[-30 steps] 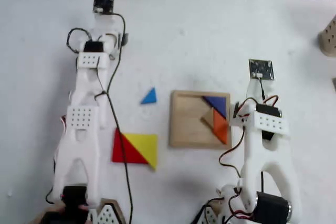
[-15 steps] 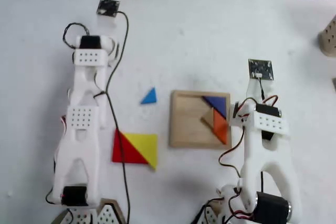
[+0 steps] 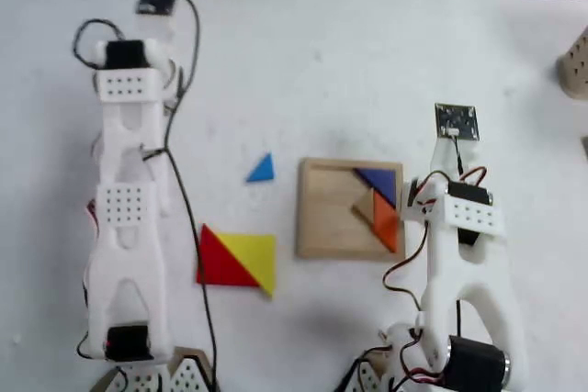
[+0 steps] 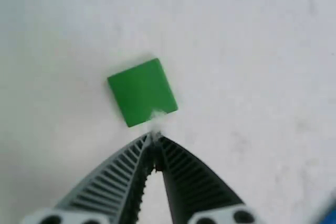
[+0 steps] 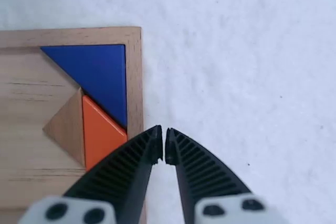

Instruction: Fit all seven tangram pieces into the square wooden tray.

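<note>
The square wooden tray [image 3: 326, 213] lies mid-table and holds a dark blue triangle [image 3: 378, 183], an orange piece [image 3: 387, 220] and a wood-coloured triangle [image 3: 365, 207]. On the table to its left lie a small blue triangle [image 3: 262, 169], a red triangle [image 3: 219, 261] and a yellow triangle [image 3: 254, 257]. A green square [image 4: 142, 92] lies flat on the white table; my left gripper [image 4: 154, 140] is shut with its tips at the square's near edge. My right gripper [image 5: 163, 141] is shut just outside the tray's rim [image 5: 134, 77], beside the blue triangle [image 5: 97, 69] and orange piece [image 5: 102, 136].
The left arm [image 3: 124, 89] stretches along the table's far left, with a black cable [image 3: 188, 218] trailing past the red triangle. The right arm [image 3: 464, 218] stands just right of the tray. A pegged wooden block [image 3: 576, 66] sits at the right edge.
The left arm has swung left and farther up the table, away from the tray. A hand at the bottom-left edge has gone. The right arm and the pieces have not moved.
</note>
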Controlling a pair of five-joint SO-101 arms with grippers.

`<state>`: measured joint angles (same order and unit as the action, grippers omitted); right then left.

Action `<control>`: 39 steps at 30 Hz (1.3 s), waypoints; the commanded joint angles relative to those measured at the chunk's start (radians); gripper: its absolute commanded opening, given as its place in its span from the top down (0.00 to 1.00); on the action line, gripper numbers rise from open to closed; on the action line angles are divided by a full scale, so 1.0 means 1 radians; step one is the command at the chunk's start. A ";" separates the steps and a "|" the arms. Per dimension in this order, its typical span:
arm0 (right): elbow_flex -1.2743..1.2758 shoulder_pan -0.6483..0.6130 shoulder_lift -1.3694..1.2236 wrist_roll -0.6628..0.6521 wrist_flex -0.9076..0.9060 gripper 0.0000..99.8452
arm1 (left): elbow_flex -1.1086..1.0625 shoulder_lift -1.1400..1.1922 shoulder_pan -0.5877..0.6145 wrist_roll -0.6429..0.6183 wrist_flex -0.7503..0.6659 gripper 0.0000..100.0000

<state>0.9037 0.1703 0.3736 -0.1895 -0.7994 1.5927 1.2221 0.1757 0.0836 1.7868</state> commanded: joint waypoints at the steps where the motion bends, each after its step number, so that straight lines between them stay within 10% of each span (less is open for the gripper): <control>1: -0.003 -0.008 0.036 -0.008 0.019 0.98 | -0.132 -0.168 0.012 -0.012 0.006 0.98; 17: -0.003 -0.008 0.036 -0.008 0.019 0.98 | -0.311 0.024 0.045 -0.196 -0.677 0.98; 24: -0.003 -0.008 0.036 -0.008 0.019 0.98 | -0.310 0.082 0.042 -0.195 -0.618 0.98; 39: -0.003 -0.008 0.036 -0.008 0.019 0.98 | -0.310 -0.041 0.024 -0.195 -0.008 0.98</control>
<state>0.9037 0.1703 0.3736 -0.1895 -0.7994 1.2735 1.2375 0.2156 -0.0990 1.6671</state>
